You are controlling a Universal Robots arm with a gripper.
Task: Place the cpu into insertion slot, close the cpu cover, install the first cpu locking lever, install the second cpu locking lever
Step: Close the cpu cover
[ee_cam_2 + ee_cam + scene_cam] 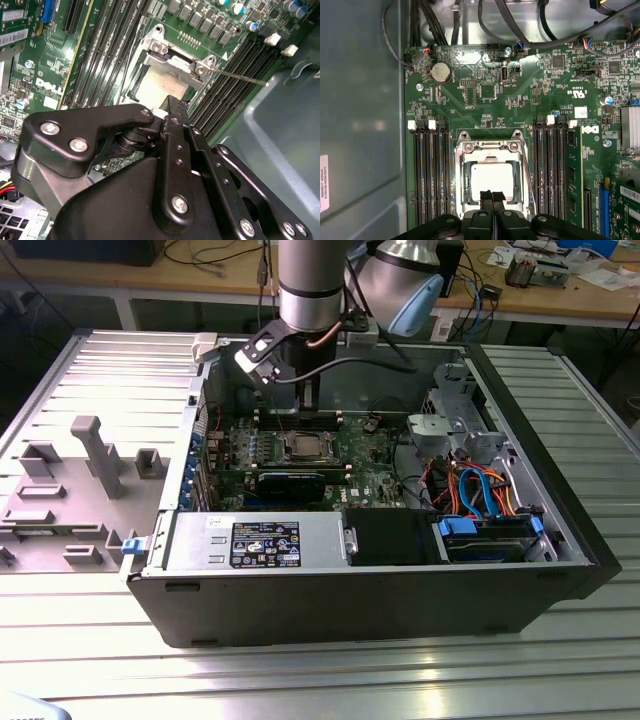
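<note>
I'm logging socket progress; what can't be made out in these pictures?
Near edge of the silvery square cpu cover frame: hidden by the black tool, both wrist views.
Thin wire locking lever: one end behind tool, first wrist view.
Silvery-rimmed square insertion slot: too small, exterior view.

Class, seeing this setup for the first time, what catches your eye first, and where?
The open black computer case sits on a ribbed metal table, the silver robot arm reaching in from above. In the first wrist view, the shut black gripper hangs over the small silver-grey square cpu on the green circuit board.
</note>
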